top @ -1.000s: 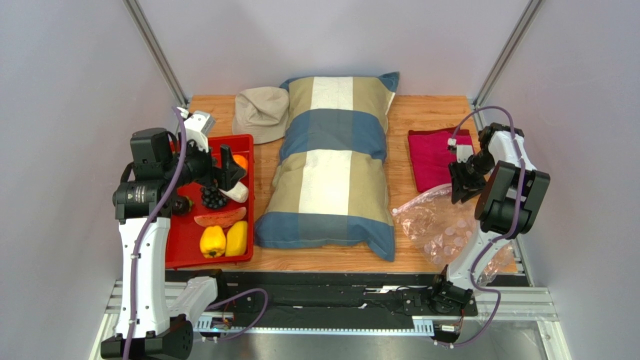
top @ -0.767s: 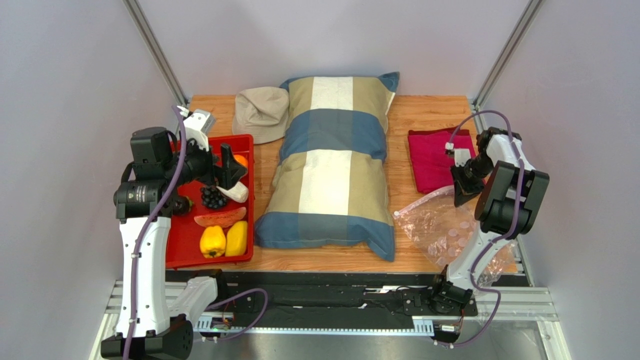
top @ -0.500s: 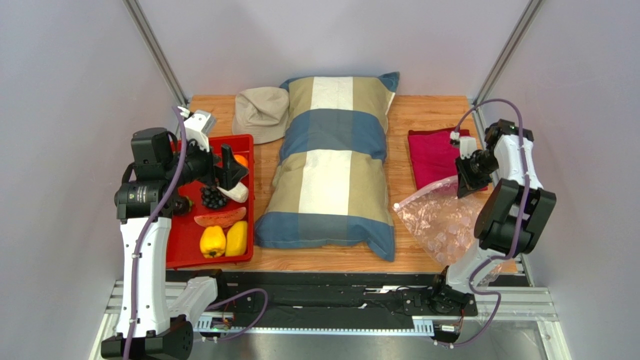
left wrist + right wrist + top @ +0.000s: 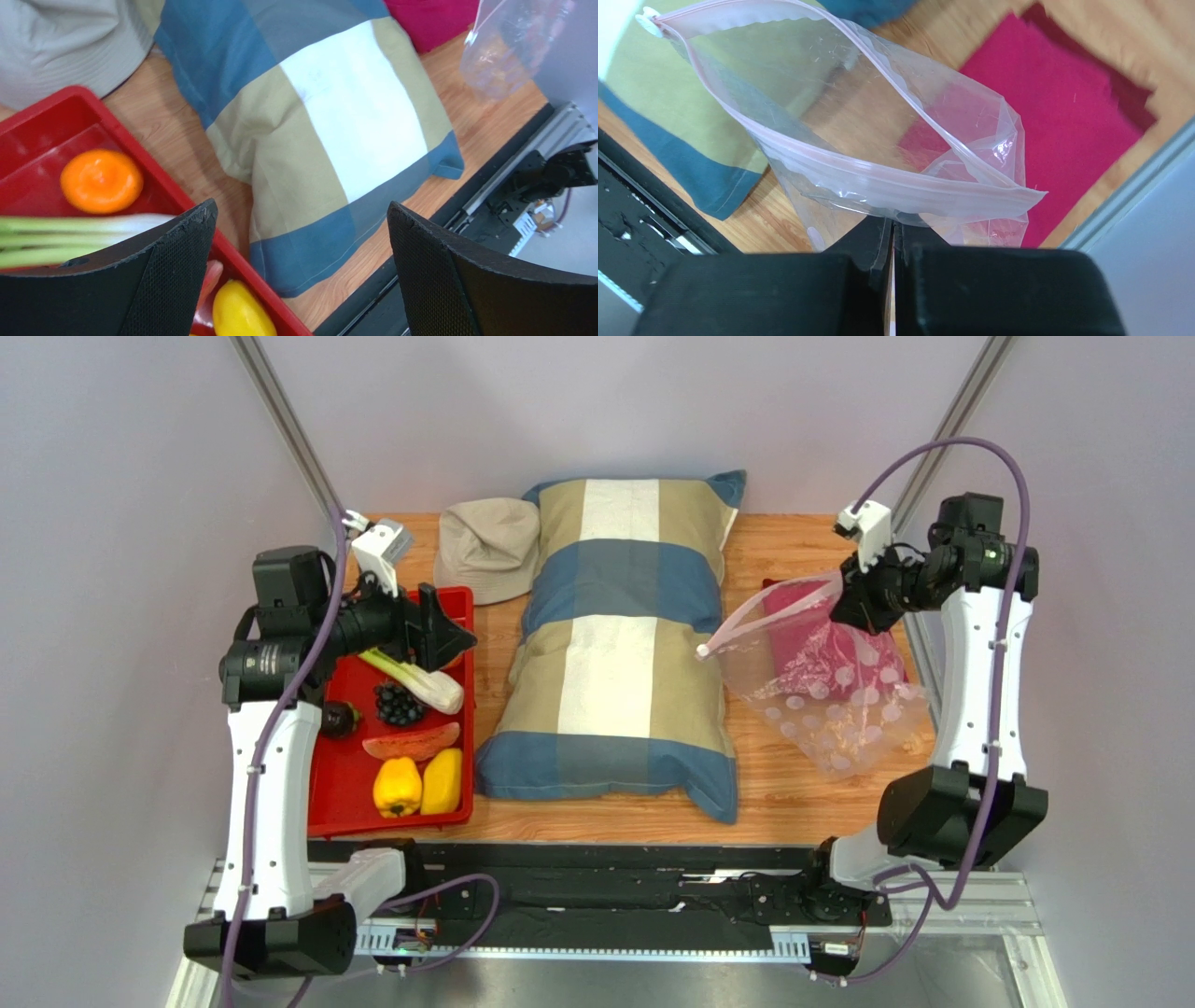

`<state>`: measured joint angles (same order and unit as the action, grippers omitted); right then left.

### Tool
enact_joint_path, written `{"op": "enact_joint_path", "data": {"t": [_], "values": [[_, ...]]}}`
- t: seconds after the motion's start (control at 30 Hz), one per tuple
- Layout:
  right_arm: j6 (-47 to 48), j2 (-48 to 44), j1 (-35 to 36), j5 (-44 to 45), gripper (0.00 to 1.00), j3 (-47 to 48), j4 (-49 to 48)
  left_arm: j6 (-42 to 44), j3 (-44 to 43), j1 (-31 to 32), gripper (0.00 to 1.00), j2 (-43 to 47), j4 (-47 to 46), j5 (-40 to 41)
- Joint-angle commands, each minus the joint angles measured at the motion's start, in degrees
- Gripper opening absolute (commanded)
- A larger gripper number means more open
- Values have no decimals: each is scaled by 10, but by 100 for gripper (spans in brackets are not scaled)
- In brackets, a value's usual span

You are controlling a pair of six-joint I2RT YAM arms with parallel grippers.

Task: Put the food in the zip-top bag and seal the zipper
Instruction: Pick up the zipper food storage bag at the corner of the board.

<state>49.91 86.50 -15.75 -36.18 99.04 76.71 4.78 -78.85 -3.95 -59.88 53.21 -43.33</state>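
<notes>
Step, seemingly: bag offered for loading | right tool point(image 4: 891, 231) pinched tight on clear pink-dotted plastic zip-top bag point(image 4: 828, 679), hung above wooden desk point(image 4: 786, 546), mouth agape | left tool point(image 4: 435, 637) spread wide, empty, over red tray point(image 4: 344, 784) | next, likely: close on bag's free edge.

The pillow point(image 4: 624, 644) lies lengthwise down the middle of the bench point(image 4: 786, 546). The hat point(image 4: 487, 546) sits at the far side, against the pillow's left flank. Just left of the pillow lies the tray point(image 4: 344, 773). In it the orange point(image 4: 102, 180) is farthest back, the celery stalk point(image 4: 421, 682) lies crosswise before it, then come the grape cluster point(image 4: 400, 704), the slice point(image 4: 410, 744) and, nearest, the two peppers point(image 4: 397, 787) side by side. The left gripper point(image 4: 442, 637) hangs over the tray's far right part. Right of the pillow lies the cloth point(image 4: 1081, 126); above it the zip-top bag point(image 4: 828, 686) hangs from the right gripper point(image 4: 849, 602), its mouth reaching toward the pillow
</notes>
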Motion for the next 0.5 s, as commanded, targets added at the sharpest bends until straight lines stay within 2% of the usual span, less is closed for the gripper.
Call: {"op": "enact_joint_path", "data": {"t": [0.0, 0.03, 0.2, 0.37, 0.47], "values": [[71, -71, 68, -73, 0, 23, 117, -9, -53, 37, 93, -33, -47, -67], [77, -80, 80, -81, 0, 19, 117, -17, -57, 86, 92, -44, -57, -62], [65, -123, 148, -95, 0, -7, 96, -82, -84, 204, 87, -97, -143, -35], [60, -149, 183, -116, 0, -22, 94, -135, -136, 345, 81, -188, -174, -22], [58, -159, 200, -117, 0, -40, 94, -169, -151, 381, 78, -226, -216, -15]]}}
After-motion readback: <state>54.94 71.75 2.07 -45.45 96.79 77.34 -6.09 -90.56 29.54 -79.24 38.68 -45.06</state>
